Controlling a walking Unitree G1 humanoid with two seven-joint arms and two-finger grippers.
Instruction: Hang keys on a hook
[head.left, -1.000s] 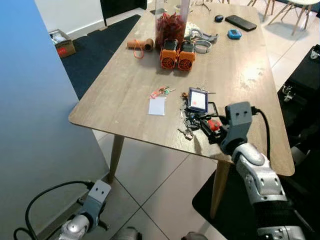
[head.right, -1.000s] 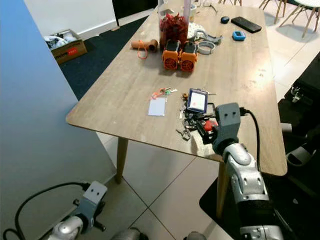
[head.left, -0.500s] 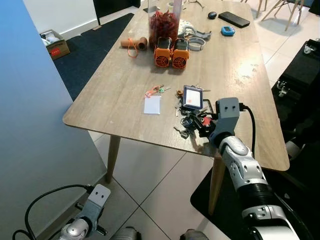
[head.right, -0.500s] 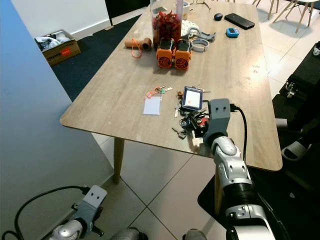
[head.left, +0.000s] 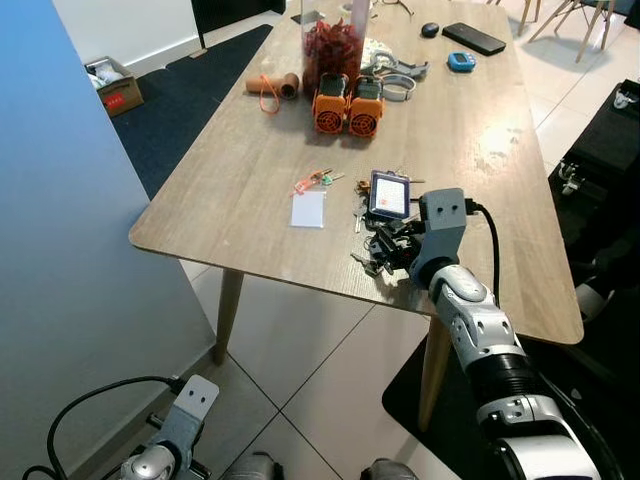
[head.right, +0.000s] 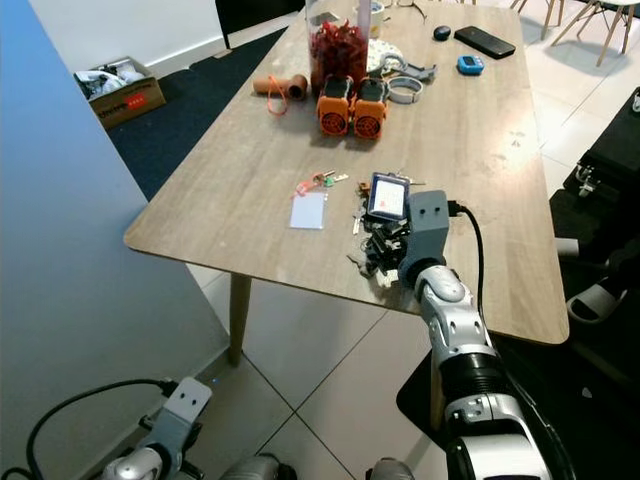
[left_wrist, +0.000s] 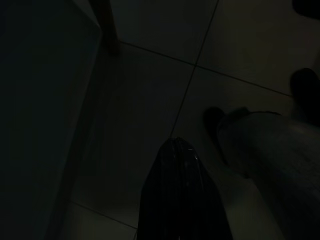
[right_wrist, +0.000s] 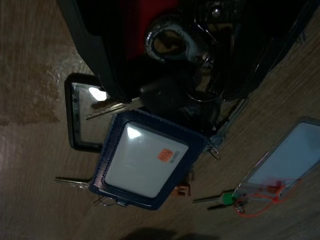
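Wooden counter (head.left: 250, 190): right end effector (head.left: 392, 250) straddles keys (head.left: 378, 250) beside blue card holder (head.left: 390, 194), closure indeterminate; loose, jangling bunch, best gripped at ring.

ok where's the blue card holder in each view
Left eye view: blue card holder on the table, just beyond the right pincer.
Right eye view: same place.
Right wrist view: centre, just past the fingers.
Left wrist view: dark floor, no holder.
Shared landmark: clear badge sleeve.
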